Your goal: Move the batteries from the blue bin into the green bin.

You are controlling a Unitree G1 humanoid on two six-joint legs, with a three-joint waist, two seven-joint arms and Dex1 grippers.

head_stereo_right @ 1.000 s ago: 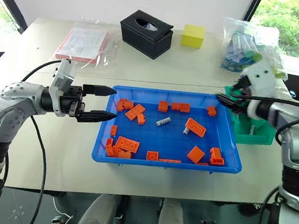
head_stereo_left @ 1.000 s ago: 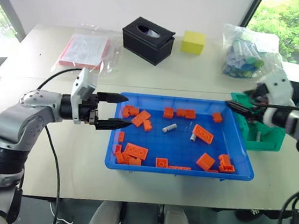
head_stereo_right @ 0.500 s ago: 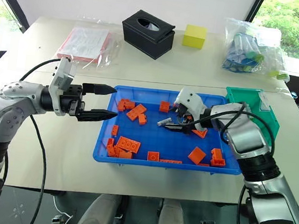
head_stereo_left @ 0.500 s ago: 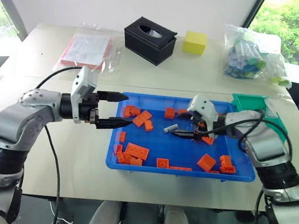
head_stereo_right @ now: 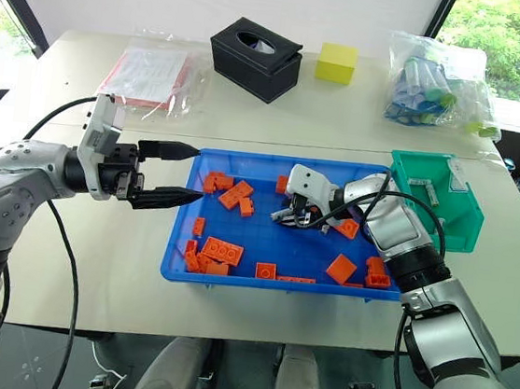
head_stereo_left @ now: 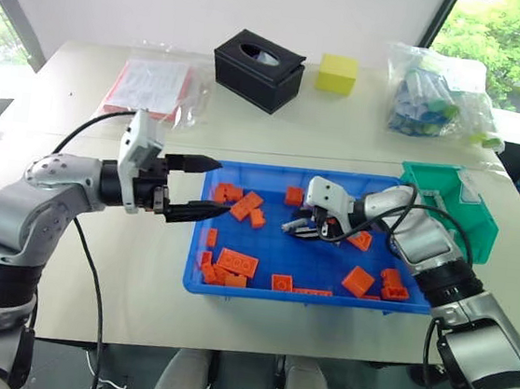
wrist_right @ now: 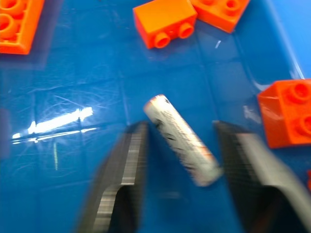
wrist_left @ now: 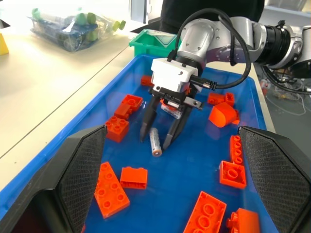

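The blue bin [head_stereo_left: 309, 301] lies mid-table with orange bricks [head_stereo_left: 236, 262] scattered in it. One silver battery [wrist_left: 154, 141] rests on the bin floor near the middle. My right gripper [head_stereo_left: 301, 229] is lowered over the battery, its fingers [wrist_right: 129, 170] either side of the battery [wrist_right: 180, 138] with small gaps, so it stands open. My left gripper [head_stereo_left: 226, 186] hovers open and empty over the bin's left rim, pointing across it. The green bin [head_stereo_left: 469, 218] stands off the blue bin's far right corner.
A black tissue box [head_stereo_left: 257, 67] and a yellow cube [head_stereo_left: 337, 73] stand at the back. A clear bag of coloured items [head_stereo_left: 436, 93] lies at the back right. A plastic-wrapped red and white sheet [head_stereo_left: 150, 88] lies at the back left.
My right arm swung from the green bin to the middle of the blue bin and sank onto the battery, its fingers narrowing around it. My left gripper stayed put.
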